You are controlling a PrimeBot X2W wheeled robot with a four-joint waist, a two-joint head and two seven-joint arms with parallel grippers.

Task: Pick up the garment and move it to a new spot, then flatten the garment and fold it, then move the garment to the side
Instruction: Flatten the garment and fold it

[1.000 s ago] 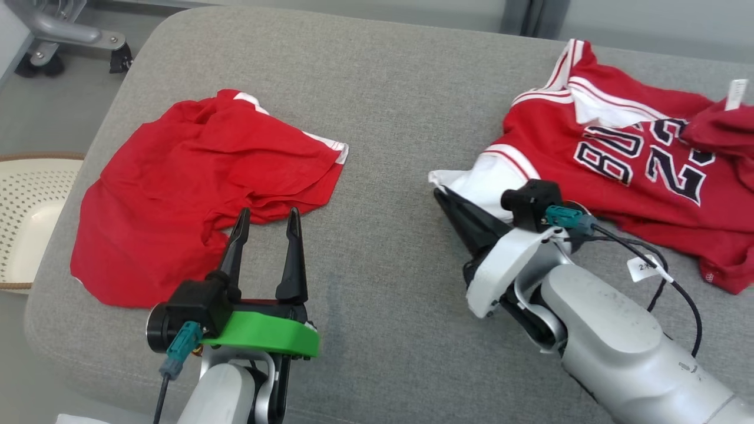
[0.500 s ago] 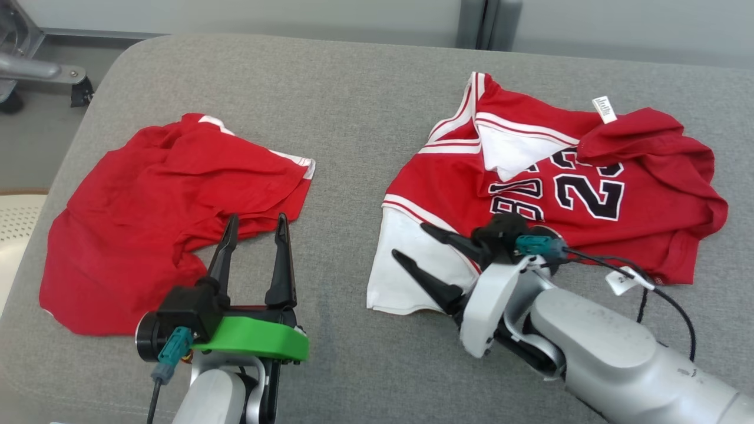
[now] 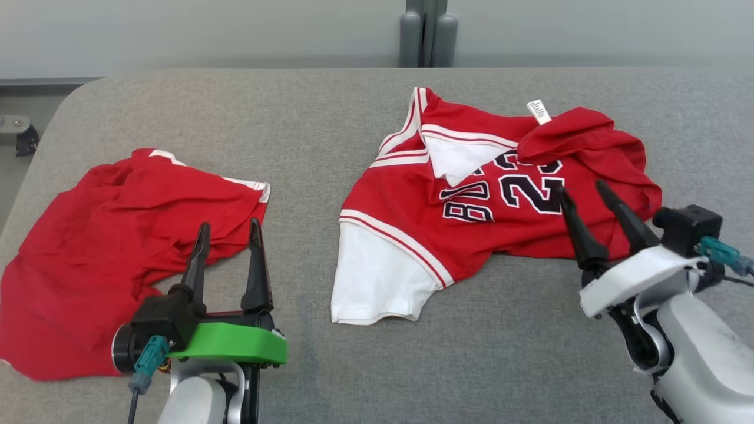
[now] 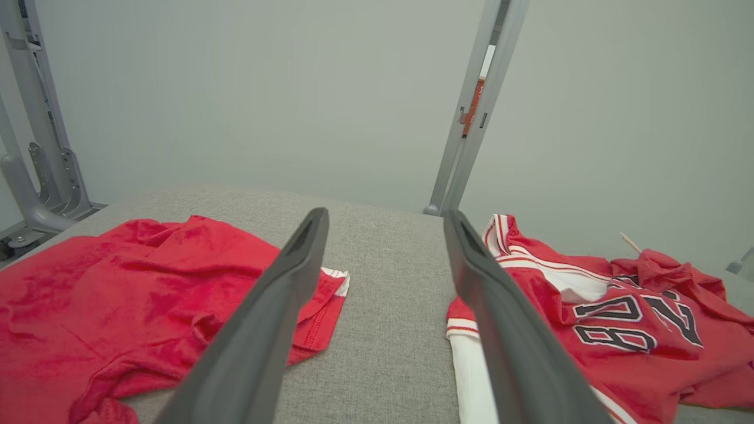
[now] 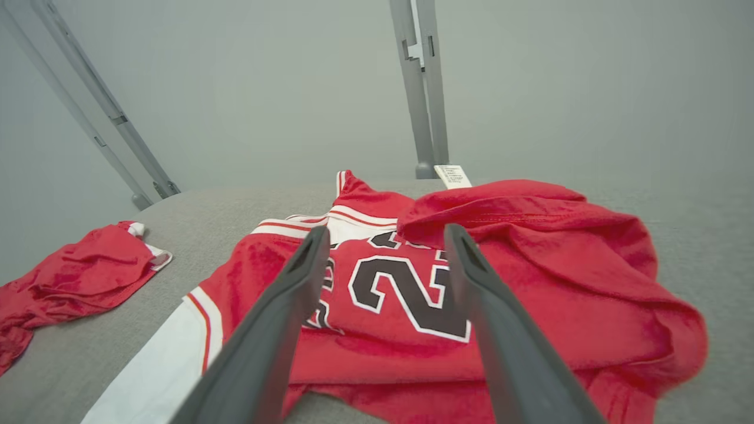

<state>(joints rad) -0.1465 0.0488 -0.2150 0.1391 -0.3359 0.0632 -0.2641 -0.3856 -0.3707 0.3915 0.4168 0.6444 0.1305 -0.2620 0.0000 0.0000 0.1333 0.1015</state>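
The right pincer (image 3: 580, 187) hangs with its two dark fingers spread wide and holding nothing, tips over the lower right edge of the jersey (image 3: 412, 218), just at the black numbers. The left pincer (image 3: 230, 224) is equally wide and empty, its tips over the near edge of a second red garment (image 3: 100, 247). Both garments lie on the grey padded counter (image 3: 318, 118), well apart, with a bare strip of fabric surface between them. The jersey sits right of centre, chest side up and turned so that its neck points to the far left. It is spread out only roughly. A flap of red cloth (image 3: 580, 138) is thrown over its upper right corner and covers part of the numbers, and the body is creased along the near edge. One white sleeve (image 3: 371, 277) sticks out toward the robot at the lower left, lying fairly flat. A small white label (image 3: 538, 111) stands up beside the flap. Going by the right pincer's position, the jersey looks like the piece in hand. Whether its carry to a new spot is already done cannot be told from here. Flattening seems barely begun, since the flap needs turning back and the creases pulling out. The folding and the final shift to the side are all yet to do.
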